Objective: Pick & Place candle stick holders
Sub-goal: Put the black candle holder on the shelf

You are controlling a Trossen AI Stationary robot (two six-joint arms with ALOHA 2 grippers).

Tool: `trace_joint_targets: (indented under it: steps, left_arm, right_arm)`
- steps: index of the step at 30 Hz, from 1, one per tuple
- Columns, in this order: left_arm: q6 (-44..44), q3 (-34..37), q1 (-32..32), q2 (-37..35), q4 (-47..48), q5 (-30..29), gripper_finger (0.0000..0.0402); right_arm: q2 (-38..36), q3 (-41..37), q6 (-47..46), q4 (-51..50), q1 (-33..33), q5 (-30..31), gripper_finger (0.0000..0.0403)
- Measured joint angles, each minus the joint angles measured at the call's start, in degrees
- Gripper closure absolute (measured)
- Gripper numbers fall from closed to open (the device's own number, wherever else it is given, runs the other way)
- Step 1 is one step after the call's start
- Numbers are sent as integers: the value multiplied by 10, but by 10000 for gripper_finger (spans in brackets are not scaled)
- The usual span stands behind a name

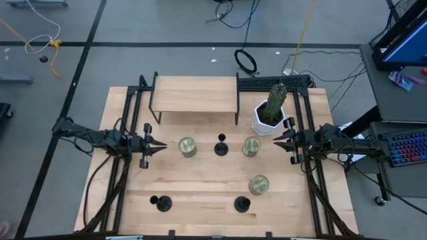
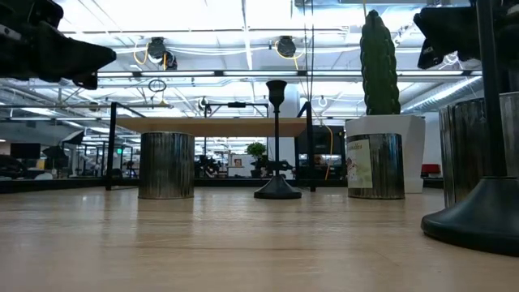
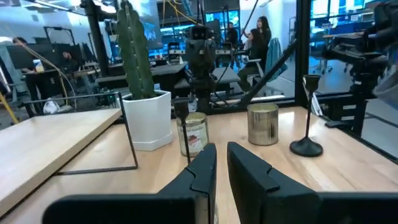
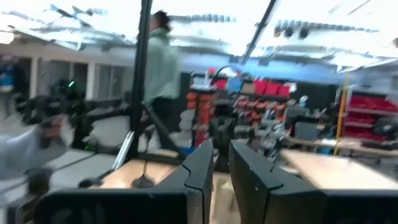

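Observation:
Three black candle stick holders stand upright on their round bases on the wooden table: one in the middle (image 1: 221, 145) (image 2: 276, 138), one near the front left (image 1: 160, 202), one near the front middle (image 1: 242, 204) (image 2: 478, 217). My left gripper (image 1: 163, 144) (image 3: 221, 163) hovers at the table's left side, slightly open and empty, pointing toward the middle. My right gripper (image 1: 279, 140) (image 4: 221, 163) hovers at the right side, slightly open and empty, pointing toward the middle. Both are above the table and touch nothing.
Three greenish-gold jars stand among the holders (image 1: 187, 147) (image 1: 251, 146) (image 1: 259, 185). A white pot with a green cactus (image 1: 270, 113) stands at the back right, close to my right gripper. A wooden shelf on black legs (image 1: 195, 93) stands at the back. People show beyond the table (image 4: 158, 62).

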State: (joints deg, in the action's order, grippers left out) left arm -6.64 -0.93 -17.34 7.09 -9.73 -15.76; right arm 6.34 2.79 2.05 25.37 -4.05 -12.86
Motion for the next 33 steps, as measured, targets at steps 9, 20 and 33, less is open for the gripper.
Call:
trace_joint_targets:
  steps: [9, 20, 33]
  left_arm:
    - [51, 0, 0, 0, -14, -106, 355]
    - [9, 0, 0, 0, -65, -112, 355]
    - [26, 0, 0, 7, -34, -72, 263]
  right_arm:
    - [199, 0, -2, 224, 0, 7, 259]
    - [542, 106, -39, 337, 0, 8, 237]
    - [695, 151, -41, 336, -4, 40, 204]
